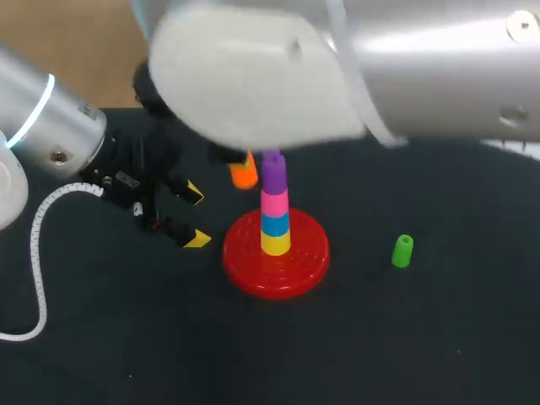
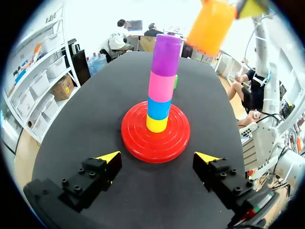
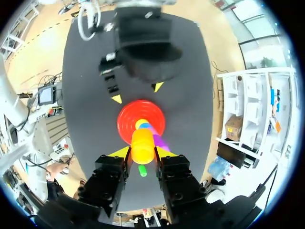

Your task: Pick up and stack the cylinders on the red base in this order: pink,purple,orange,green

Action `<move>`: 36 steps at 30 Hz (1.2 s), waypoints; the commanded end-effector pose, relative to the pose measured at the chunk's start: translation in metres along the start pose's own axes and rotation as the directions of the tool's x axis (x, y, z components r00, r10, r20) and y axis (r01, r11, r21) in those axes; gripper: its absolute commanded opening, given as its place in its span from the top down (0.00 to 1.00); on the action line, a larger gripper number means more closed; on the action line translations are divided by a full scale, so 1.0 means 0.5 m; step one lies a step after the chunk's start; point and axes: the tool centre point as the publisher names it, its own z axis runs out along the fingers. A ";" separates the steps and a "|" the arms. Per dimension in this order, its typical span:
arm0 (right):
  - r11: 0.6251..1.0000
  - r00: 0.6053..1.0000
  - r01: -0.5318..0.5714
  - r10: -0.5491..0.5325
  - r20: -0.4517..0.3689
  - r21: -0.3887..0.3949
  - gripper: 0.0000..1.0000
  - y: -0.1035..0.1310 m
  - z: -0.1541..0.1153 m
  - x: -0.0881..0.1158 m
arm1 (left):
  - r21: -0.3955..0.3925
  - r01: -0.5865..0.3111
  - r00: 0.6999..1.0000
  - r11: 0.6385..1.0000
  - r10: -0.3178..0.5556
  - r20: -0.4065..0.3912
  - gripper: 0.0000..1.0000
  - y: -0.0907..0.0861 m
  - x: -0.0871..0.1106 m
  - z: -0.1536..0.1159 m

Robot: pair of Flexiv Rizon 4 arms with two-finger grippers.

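The red base (image 1: 295,261) carries a stack of yellow, blue, pink (image 1: 274,203) and purple (image 1: 272,171) cylinders; the purple one (image 2: 166,54) is on top. My right gripper (image 3: 143,152) is shut on the orange cylinder (image 3: 142,145), held in the air above and just beside the stack's top. In the head view the orange cylinder (image 1: 244,175) peeks out under my right arm. The green cylinder (image 1: 402,251) lies on the table right of the base. My left gripper (image 1: 196,217) stands open left of the base, nothing between its fingers.
The black table (image 1: 422,337) has free room in front of and to the right of the base. My right arm's bulk hides the table's far middle in the head view. The left arm's white cable (image 1: 38,253) loops at the left edge.
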 end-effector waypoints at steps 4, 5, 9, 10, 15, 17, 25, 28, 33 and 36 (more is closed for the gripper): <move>0.999 0.999 -0.035 0.035 -0.009 -0.032 1.00 -0.039 -0.050 -0.007 | 0.001 0.001 1.000 1.000 -0.001 -0.004 0.00 0.002 -0.001 0.001; 0.999 0.999 -0.038 0.038 -0.015 -0.027 1.00 -0.039 -0.051 -0.006 | 0.001 0.001 1.000 1.000 -0.001 -0.004 0.00 0.002 -0.001 0.001; 0.997 0.998 -0.058 0.057 -0.032 -0.044 1.00 -0.048 -0.040 0.010 | 0.001 0.001 1.000 1.000 -0.001 -0.004 0.00 0.002 -0.001 0.001; 0.997 0.998 -0.061 0.059 -0.031 -0.047 1.00 -0.049 -0.038 0.014 | 0.001 0.001 1.000 1.000 -0.001 -0.004 0.00 0.002 -0.001 0.001; 0.996 0.997 -0.071 0.068 -0.045 -0.050 1.00 -0.046 -0.022 0.040 | 0.001 0.001 1.000 1.000 -0.001 -0.004 0.00 0.002 -0.001 0.001; 0.996 0.996 -0.076 0.074 -0.045 -0.049 1.00 -0.043 -0.020 0.054 | 0.001 0.001 1.000 1.000 -0.001 -0.004 0.00 0.002 -0.001 0.001; 0.994 0.994 -0.094 0.092 -0.058 -0.048 1.00 -0.047 0.001 0.075 | 0.001 0.001 1.000 1.000 -0.001 -0.004 0.00 0.002 -0.001 0.001; 0.994 0.994 -0.099 0.096 -0.055 -0.052 1.00 -0.055 0.006 0.070 | 0.001 0.001 1.000 1.000 -0.001 -0.004 0.00 0.002 -0.001 0.001; 0.994 0.995 -0.096 0.094 -0.046 -0.049 1.00 -0.066 0.011 0.056 | 0.001 0.001 1.000 1.000 -0.001 -0.004 0.00 0.002 -0.001 0.001; 0.994 0.995 -0.095 0.093 -0.044 -0.050 1.00 -0.074 0.014 0.049 | 0.001 0.001 1.000 1.000 -0.001 -0.004 0.00 0.002 -0.001 0.001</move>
